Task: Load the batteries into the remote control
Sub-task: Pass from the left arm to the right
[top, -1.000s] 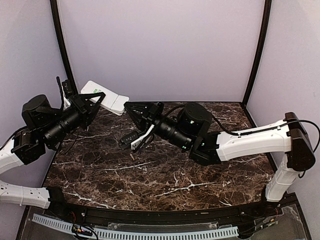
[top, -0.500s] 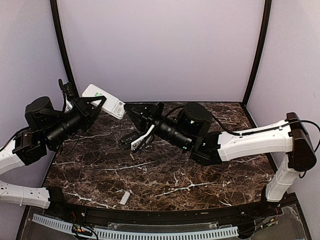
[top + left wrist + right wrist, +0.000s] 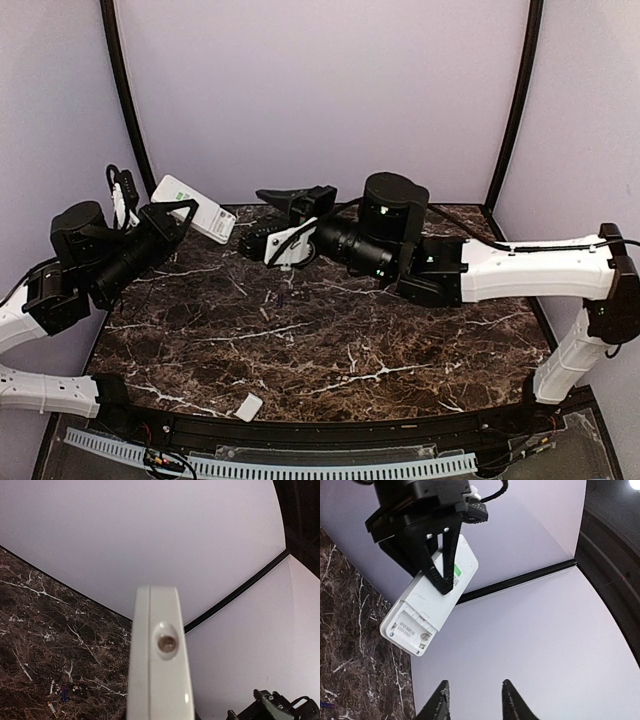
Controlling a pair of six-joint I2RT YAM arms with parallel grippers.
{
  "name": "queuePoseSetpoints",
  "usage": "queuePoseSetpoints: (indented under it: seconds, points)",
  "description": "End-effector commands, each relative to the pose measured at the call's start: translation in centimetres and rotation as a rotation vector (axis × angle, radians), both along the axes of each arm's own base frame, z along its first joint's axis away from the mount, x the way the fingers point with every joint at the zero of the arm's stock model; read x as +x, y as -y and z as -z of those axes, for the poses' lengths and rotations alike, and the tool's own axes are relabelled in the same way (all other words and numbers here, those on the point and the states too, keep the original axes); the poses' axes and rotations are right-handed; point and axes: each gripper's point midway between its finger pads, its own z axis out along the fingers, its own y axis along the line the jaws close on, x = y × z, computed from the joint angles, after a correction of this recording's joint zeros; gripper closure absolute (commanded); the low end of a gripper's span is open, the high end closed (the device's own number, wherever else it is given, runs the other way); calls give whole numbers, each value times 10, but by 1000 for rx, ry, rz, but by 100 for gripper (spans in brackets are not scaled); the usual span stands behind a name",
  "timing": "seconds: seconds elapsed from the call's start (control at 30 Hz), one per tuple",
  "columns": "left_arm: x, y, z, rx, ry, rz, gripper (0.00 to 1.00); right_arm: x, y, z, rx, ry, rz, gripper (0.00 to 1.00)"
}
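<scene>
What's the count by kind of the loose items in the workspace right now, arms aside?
Remote control: 1
Batteries: 2, dark bluish battery and pale battery
Cover plate: 1
Total: 4

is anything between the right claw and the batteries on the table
Nothing visible. The right claw hangs open and empty; the bluish battery and the pale battery lie on bare tabletop roughly below it. The left claw holds the remote off to the side.
</scene>
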Motion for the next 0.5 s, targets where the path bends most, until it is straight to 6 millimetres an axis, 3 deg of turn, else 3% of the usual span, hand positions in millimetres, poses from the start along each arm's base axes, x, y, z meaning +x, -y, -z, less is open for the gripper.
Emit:
queuePoseSetpoints:
  seconds: [0.0, 0.13, 0.17, 0.3, 0.47]
  points:
    - [2, 6, 14, 41, -18, 16, 100, -10, 13, -27, 115, -439, -95, 54]
    - [2, 21, 13, 12, 7, 74, 100, -30, 9, -28, 142, -749, -224, 6]
    - [2, 25, 10, 2, 17, 91, 100, -34, 6, -26, 139, -808, -243, 2]
    - [2, 40, 8, 16, 33, 148, 100, -23, -7, -17, 160, -961, -180, 1]
    - [-1, 50, 3, 16, 57, 196, 100, -12, -26, 19, 80, -1064, -93, 1]
